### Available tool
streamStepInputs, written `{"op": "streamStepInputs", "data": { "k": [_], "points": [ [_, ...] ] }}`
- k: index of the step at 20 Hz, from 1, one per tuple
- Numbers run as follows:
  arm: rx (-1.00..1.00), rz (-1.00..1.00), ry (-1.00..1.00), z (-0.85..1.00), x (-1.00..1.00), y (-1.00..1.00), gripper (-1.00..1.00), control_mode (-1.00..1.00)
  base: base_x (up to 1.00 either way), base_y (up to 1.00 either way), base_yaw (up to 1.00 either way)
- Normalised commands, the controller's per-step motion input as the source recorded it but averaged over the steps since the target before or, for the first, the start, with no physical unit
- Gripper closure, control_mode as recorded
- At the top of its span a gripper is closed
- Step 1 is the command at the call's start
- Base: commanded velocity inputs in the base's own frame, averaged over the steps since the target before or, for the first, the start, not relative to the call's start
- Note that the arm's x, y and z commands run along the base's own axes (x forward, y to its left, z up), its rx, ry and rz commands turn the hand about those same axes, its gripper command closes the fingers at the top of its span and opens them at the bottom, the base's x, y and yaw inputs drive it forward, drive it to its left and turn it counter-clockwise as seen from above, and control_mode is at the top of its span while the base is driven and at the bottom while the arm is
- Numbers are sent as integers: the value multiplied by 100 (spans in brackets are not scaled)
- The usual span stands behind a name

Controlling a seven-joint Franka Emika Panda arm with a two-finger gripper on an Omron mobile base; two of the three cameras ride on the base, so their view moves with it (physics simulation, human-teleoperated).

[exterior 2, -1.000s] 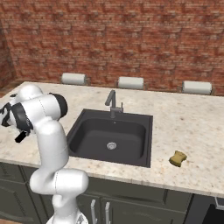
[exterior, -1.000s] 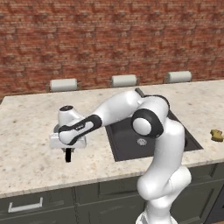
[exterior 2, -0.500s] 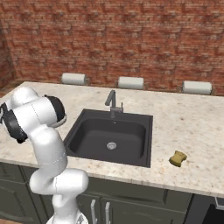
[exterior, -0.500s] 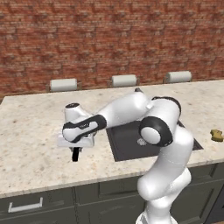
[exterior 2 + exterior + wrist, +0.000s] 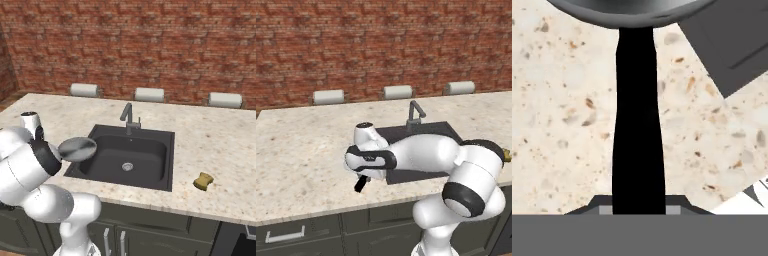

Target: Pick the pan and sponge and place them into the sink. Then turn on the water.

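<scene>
Hand view: gripper clamps pan handle, apparently above the sink corner.

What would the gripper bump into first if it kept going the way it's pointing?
Nothing new at once: the gripper already clamps the pan by its handle. Beyond it lies the counter, probably first, though depth is unclear.

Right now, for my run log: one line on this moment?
gripper: shut on pan handle | pan: lifted beside sink | sponge: on counter | faucet: off
</scene>
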Motion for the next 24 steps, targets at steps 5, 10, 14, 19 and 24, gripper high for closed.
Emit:
{"op": "streamStepInputs", "data": {
  "k": [5,10,14,19,24],
  "points": [
    [1,-26,0,1,0,-95,100,-100,0,0,0],
    [7,-13,0,0,9,-93,100,-100,0,0,0],
    [10,-5,0,0,27,-78,100,-100,0,0,0],
    [4,-7,-1,0,58,-49,100,-100,0,0,0],
    [3,-5,-1,-1,78,-28,100,-100,0,0,0]
  ]
}}
